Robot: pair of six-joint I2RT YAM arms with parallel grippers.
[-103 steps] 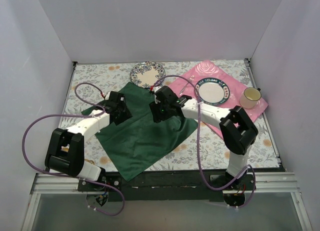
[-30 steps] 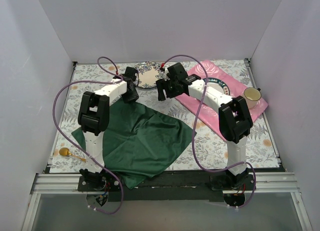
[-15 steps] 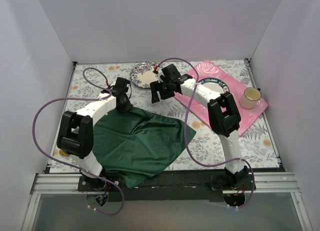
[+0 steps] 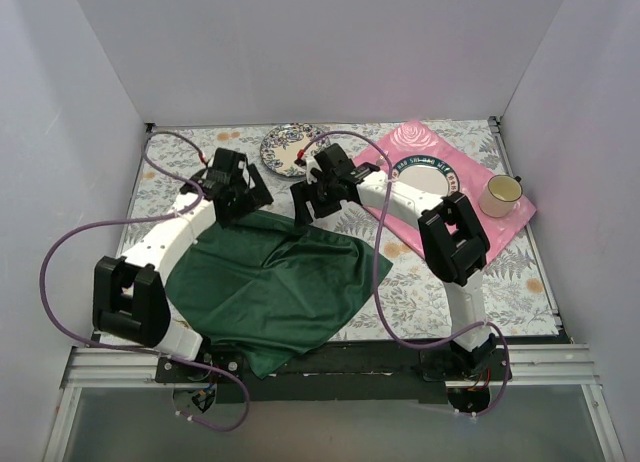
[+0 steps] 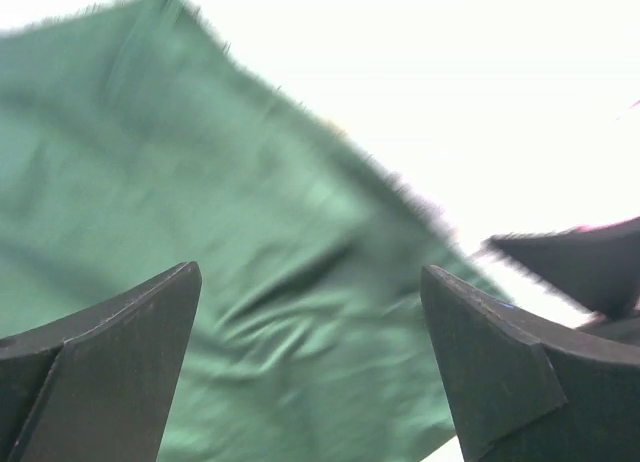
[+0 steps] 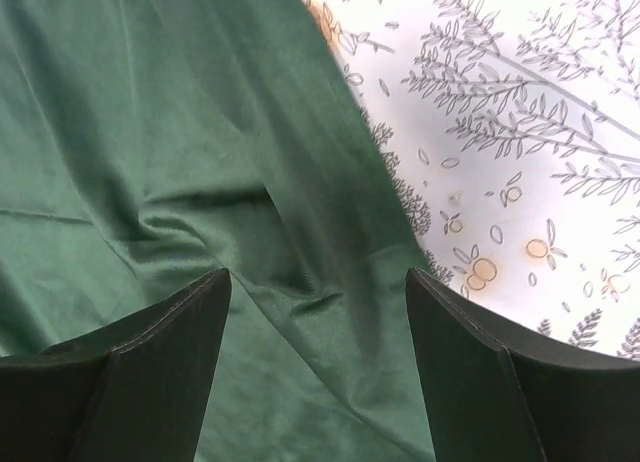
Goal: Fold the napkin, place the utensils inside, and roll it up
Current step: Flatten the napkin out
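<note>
The dark green napkin [image 4: 275, 282] lies rumpled on the floral tablecloth, between the two arms. My left gripper [image 4: 236, 196] hovers over its far left edge, jaws wide apart and nothing between them. In the left wrist view the napkin [image 5: 200, 232] fills the space under my left gripper [image 5: 310, 362], blurred. My right gripper [image 4: 314, 198] hangs open over the napkin's far edge, a little to the right. The right wrist view has creased napkin [image 6: 180, 162] under the open right gripper [image 6: 315, 372]. The utensils are hidden.
A floral plate [image 4: 288, 147] sits at the back, just beyond both grippers. A pink rose placemat [image 4: 455, 217] at the right carries a plate [image 4: 425, 179] and a cup [image 4: 502, 194]. White walls close in three sides. Purple cables loop over both arms.
My left gripper has opened and let go of the napkin's far edge, and the left arm has swung back to the left. The right gripper has come slightly nearer over the cloth.
</note>
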